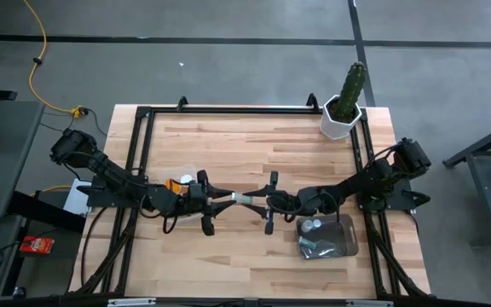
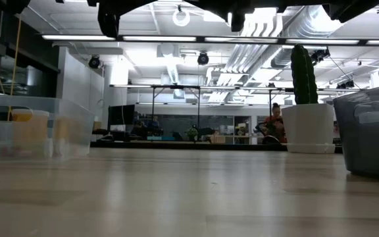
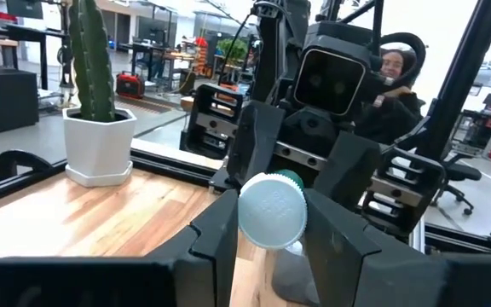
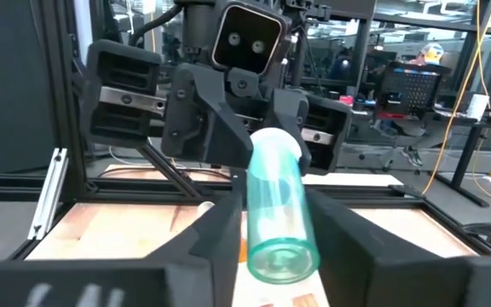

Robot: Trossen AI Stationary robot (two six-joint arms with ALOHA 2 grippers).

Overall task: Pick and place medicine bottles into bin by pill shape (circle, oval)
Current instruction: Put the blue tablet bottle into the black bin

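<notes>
A pale clear-green medicine bottle (image 1: 247, 199) with a white cap hangs level above the middle of the table, between my two grippers. My left gripper (image 1: 228, 198) comes from the table's left and is shut on the cap end. From the table's right, my right gripper (image 1: 267, 202) has its fingers closed against the bottle's other end. The left wrist view looks onto the white cap (image 3: 271, 209). The right wrist view looks onto the bottle's round base (image 4: 284, 256). My left gripper pinches the bottle's white cap (image 3: 271, 209) between its two fingers (image 3: 216, 243), coming level from the table's left, along the bottle. The bottle lies level, clear of the table. My right gripper has the clear body near its base (image 4: 275, 230) between its two fingers (image 4: 216, 247), level from the table's right, along the bottle.
A clear bin (image 1: 181, 175) holding an orange bottle sits under the left arm. A dark bin (image 1: 339, 243) with a few bottles sits near the right arm. A white pot with a green cactus (image 1: 346, 102) stands at the far right corner. A black frame rims the table.
</notes>
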